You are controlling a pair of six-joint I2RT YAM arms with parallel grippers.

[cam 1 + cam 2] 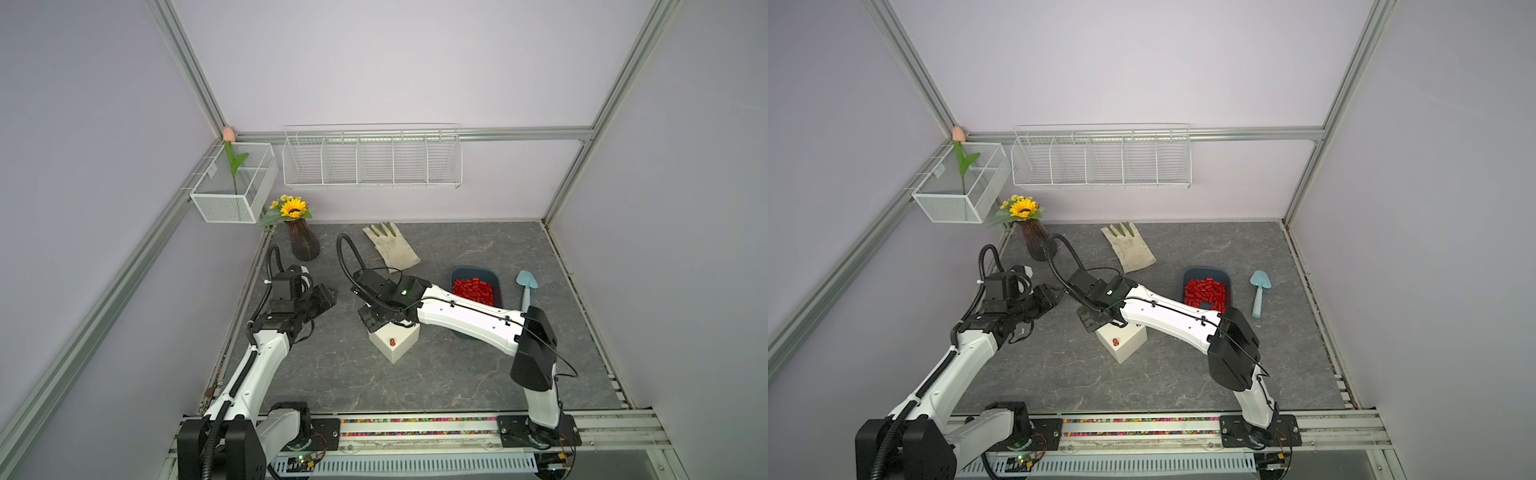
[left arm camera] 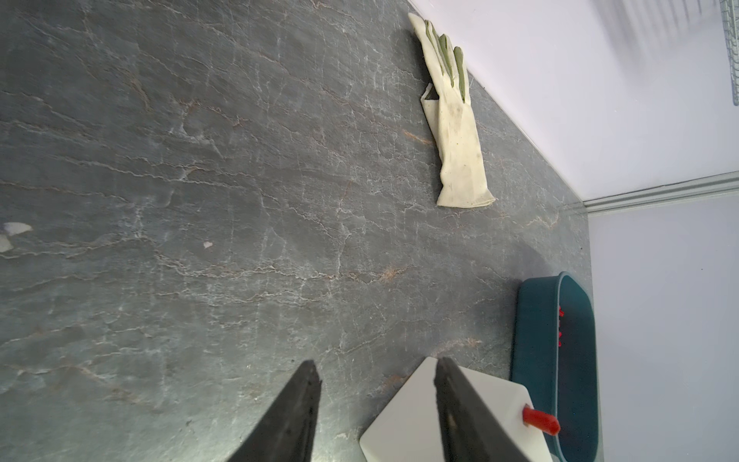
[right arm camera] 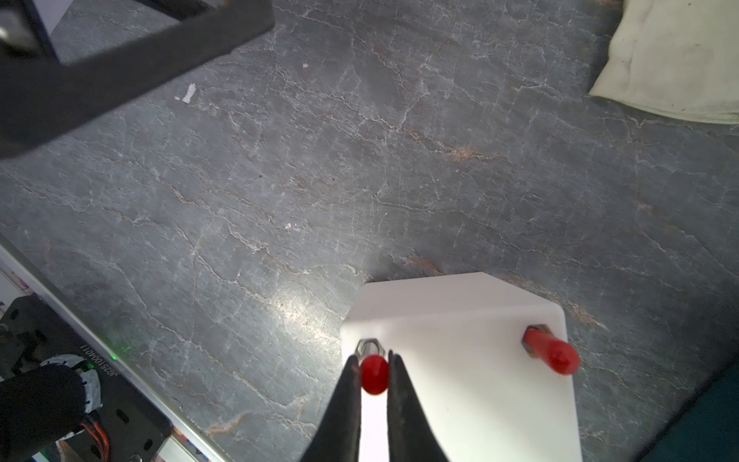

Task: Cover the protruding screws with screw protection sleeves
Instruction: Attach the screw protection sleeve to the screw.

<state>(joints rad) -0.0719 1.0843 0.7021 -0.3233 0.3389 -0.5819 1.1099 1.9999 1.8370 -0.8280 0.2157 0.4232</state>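
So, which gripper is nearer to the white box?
Right. The right gripper is over the white box, shut on a red sleeve at a corner screw. The left gripper hangs open beside the box, apart from it.

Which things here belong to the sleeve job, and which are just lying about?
Job: box, bin, sleeves, held sleeve, right gripper, fitted sleeve.
Lying about: glove, trowel, vase, wire baskets, tulip.

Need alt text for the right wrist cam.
The right pincer is shut on a red sleeve at a corner nut of the white box. A second sleeve sits on another corner; grey stone table and part of a glove lie beyond.
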